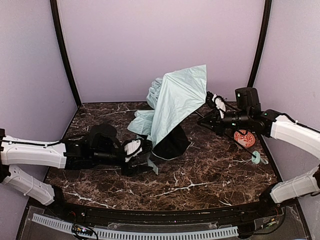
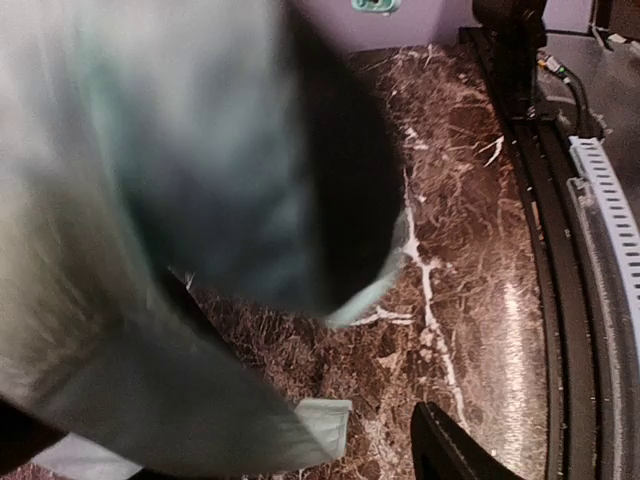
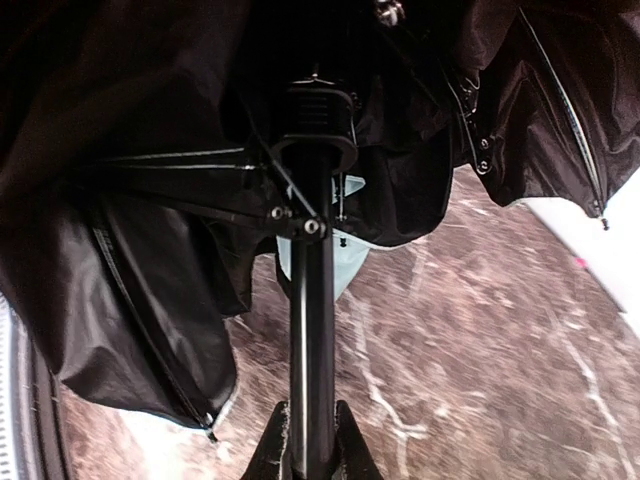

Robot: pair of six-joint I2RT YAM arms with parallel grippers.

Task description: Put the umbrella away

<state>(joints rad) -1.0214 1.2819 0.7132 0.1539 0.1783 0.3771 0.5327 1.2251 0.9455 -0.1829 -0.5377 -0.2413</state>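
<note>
1. Top external: Looking down on the umbrella sitting in the middle of the counter, half collapsed. Showing the mint canopy rearing up and leaning right, with black lining spilling onto the marble beneath. Clamping the thin shaft with the right fingers just behind the canopy. Finding the mint handle down near the right edge, close to an orange-and-white round object. Resting the left fingers at the canopy's lower hem, either touching it or just short of it; not possible to tell which.

2. Left wrist: Seeing mostly blurred mint fabric and dark lining filling the left and middle of the view, hanging over the marble. Catching only one dark finger at the bottom right, well off centre, with the other hidden under cloth. Reading the left fingers as standing apart, with nothing visibly pinched.

3. Right wrist: Staring along the black shaft toward the runner and ribs under the lining. Pinching that shaft firmly between both right fingers at the bottom edge.

4. Judgement: Probably working through the collapsing step, with the canopy far from folded. Next calling for steadying the shaft on the right, taking hold of loose canopy on the left, and gathering it toward the shaft without snagging ribs.
</note>
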